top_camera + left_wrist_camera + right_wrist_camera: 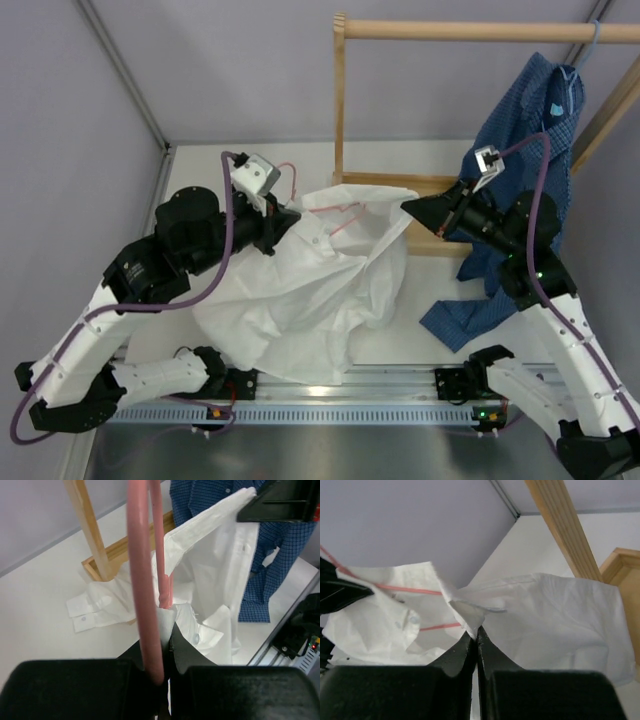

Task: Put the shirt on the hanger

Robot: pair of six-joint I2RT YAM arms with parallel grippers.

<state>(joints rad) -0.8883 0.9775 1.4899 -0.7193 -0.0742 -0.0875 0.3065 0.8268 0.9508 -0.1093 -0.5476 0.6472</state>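
Clamping the hanger in the left gripper, fingers drawn narrow on the pink wire; holding it up over the left middle of the table, its hook poking out behind the wrist and part of its frame showing pink against the shirt; pinching a top edge of the white fabric in the right gripper, fingers pressed fully together on a small fold; stretching that cloth between the two grippers, raised off the table, in front of the foot of the wooden rack; trailing the rest of the shirt down in a crumpled heap toward the near rail, between the arm bases; showing one raised buttoned cuff against the table beside the rack's base, as seen from the left wrist; working with the dark blue checked shirt hanging on a light blue hanger from the rack's top bar at right, just behind the right arm, its lower part lying on the table.
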